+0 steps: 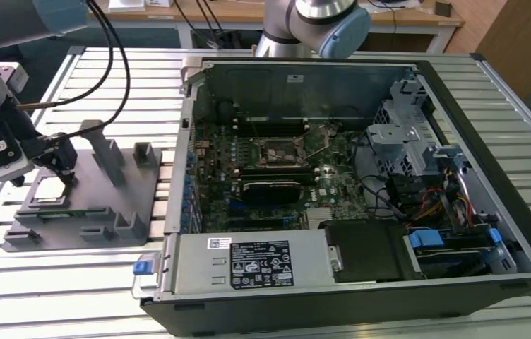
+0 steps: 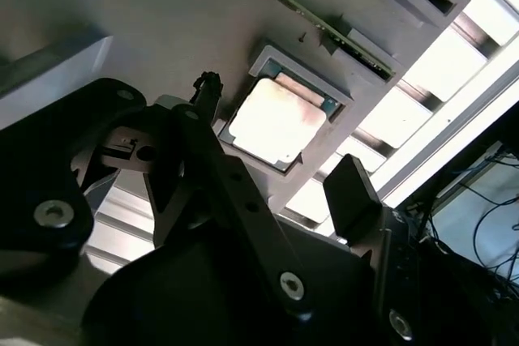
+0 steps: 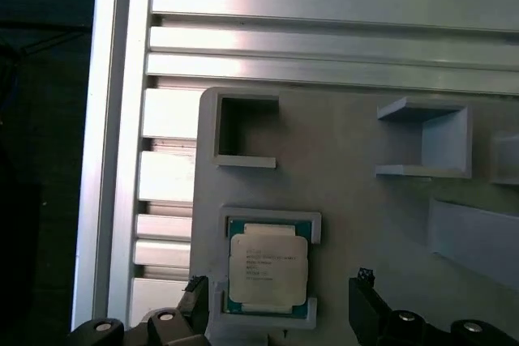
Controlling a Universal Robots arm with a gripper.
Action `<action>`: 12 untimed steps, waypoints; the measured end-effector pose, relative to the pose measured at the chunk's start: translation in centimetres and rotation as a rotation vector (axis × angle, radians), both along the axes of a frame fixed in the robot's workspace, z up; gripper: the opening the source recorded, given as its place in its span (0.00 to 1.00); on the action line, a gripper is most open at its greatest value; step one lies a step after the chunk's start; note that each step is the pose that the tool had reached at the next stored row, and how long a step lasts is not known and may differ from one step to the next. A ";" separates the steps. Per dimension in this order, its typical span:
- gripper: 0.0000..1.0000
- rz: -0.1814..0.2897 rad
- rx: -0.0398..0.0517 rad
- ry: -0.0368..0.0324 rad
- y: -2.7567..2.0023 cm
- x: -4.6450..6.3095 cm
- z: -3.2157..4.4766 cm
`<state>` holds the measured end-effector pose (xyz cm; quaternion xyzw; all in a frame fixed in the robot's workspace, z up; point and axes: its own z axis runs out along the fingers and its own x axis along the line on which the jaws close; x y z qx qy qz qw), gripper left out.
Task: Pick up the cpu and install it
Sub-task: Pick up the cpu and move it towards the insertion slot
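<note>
the black gripper (image 3: pixel 278 288) hangs spread; the flat square silver-topped cpu (image 3: pixel 268 266) lies between its fingers in the grey plastic tray (image 3: pixel 349 200).

I saw faint print on the cpu (image 3: pixel 268 266) lid, white labels on the power supply (image 1: pixel 246 265), none I could read

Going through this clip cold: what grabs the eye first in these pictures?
The large open black computer case sits across the exterior view's middle and right, with a square metal socket on its green motherboard. At that view's left, the black gripper hangs open over the grey plastic tray, its fingers either side of the small square silver-topped cpu lying in a recess.
</note>
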<state>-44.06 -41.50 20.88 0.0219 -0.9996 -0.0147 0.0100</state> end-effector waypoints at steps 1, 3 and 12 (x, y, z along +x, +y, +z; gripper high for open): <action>0.78 -0.001 -0.0001 0.0001 0.11 0.0 -0.17; 0.78 -0.008 -0.0002 0.0002 0.40 -0.1 -0.54; 0.78 -0.016 -0.0001 -0.0001 0.67 -0.6 -2.13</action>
